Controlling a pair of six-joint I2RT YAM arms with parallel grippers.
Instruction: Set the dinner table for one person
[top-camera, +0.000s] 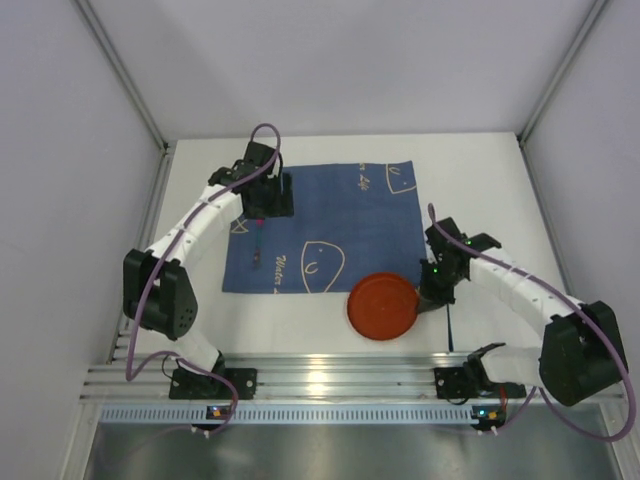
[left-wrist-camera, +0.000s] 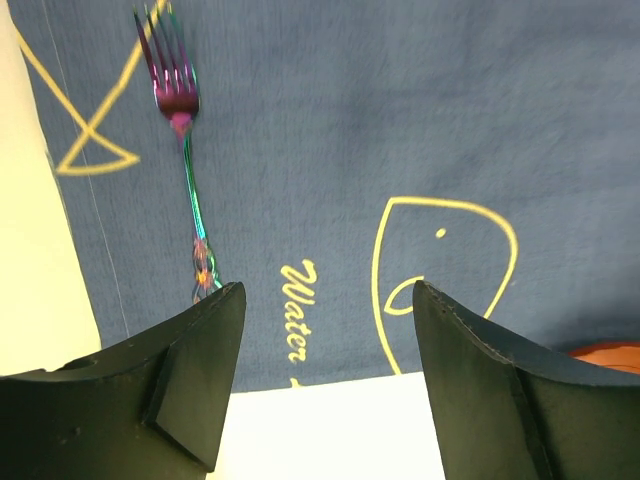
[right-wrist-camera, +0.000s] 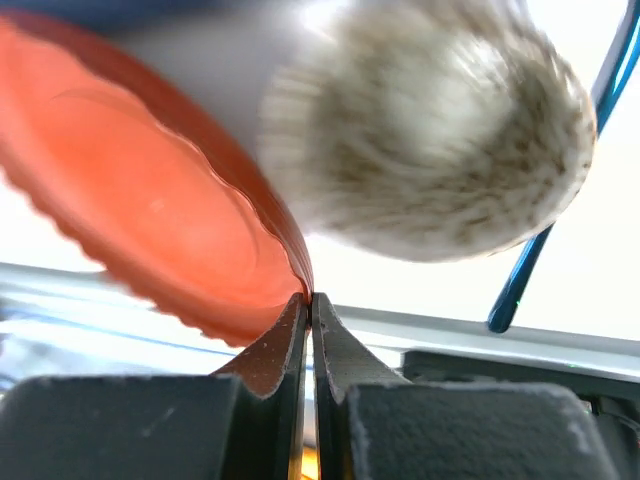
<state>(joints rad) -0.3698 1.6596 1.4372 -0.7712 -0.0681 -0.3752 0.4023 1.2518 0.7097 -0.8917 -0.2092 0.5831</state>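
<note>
Pincer (right-wrist-camera: 309, 299) on bent right arm nips red plate (right-wrist-camera: 150, 215) rim

Open dinner table (top-camera: 480, 180) stretches to the right of the blue cloth (top-camera: 350, 215); only a narrow strip runs between the cloth and the left wall (top-camera: 60, 200). On the cloth a fork (left-wrist-camera: 190, 190) lies beside the partly open left gripper (left-wrist-camera: 328, 288). The orange plate (top-camera: 380, 305), with the closed right gripper (top-camera: 432, 295) at its rim, blocks the cloth's near right corner
</note>
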